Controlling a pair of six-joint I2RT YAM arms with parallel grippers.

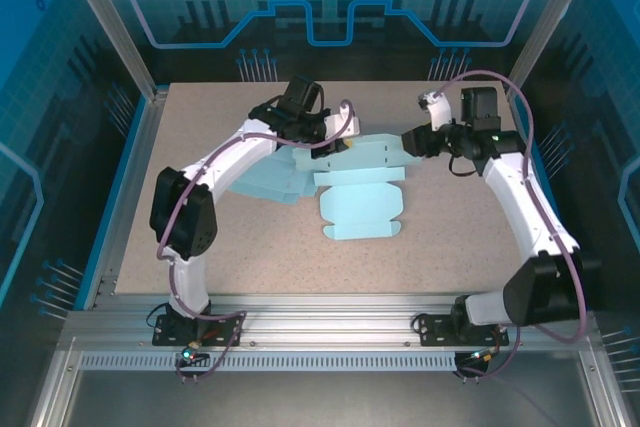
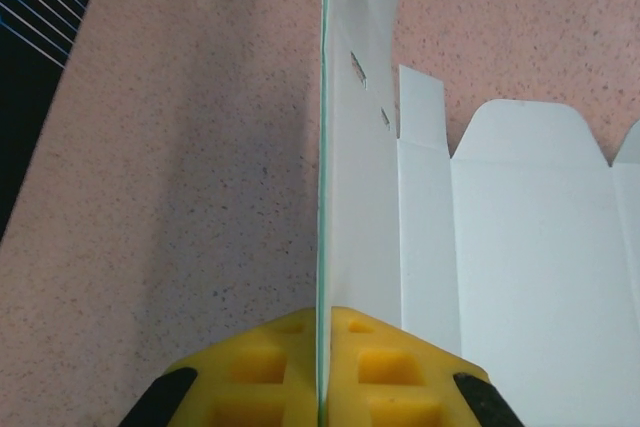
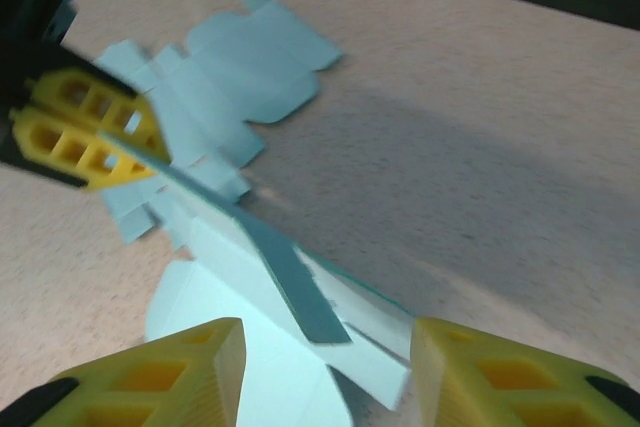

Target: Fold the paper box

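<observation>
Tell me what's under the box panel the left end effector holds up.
Bare speckled table beside the upright panel; the box's flat panels cover the table beyond it.

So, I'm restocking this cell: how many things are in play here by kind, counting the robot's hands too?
Paper box sheets: 2, a loose sheet and a held sheet
Robot hands: 2, the left hand pinching the held sheet, the right hand open
Total: 4

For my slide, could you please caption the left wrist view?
Left gripper pinching upright flap of pale blue paper box.
</observation>
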